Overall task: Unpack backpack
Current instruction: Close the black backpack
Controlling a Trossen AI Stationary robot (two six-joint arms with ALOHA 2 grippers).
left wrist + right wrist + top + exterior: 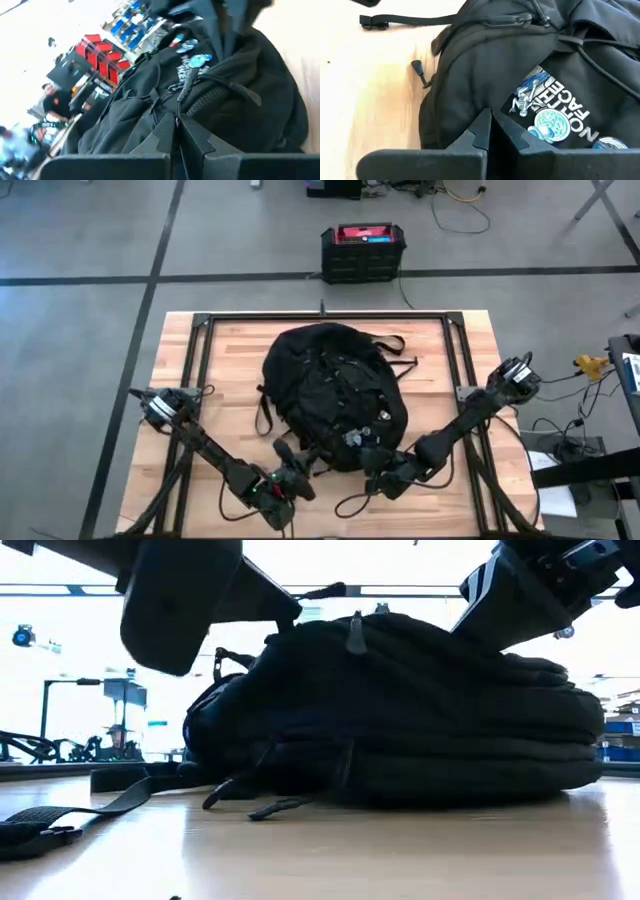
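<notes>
Centrally, backpack (pixel 335 395) on table (pixel 230 360), left gripper (pixel 176 129) closed on a zipper pull's cord, right gripper (pixel 491 129) jaws closed, empty.

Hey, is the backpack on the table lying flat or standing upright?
Lying flat. The backpack sprawls front-up on the table, badges showing, and looks low and wide in the low view.

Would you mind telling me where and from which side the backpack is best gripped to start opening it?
Probably at a zipper pull on the backpack, near the coloured tags. The bag lies flat on the table with its front up, so coming from above at the near end suits. Both the left end effector and the right end effector sit there, fingers closed.
</notes>
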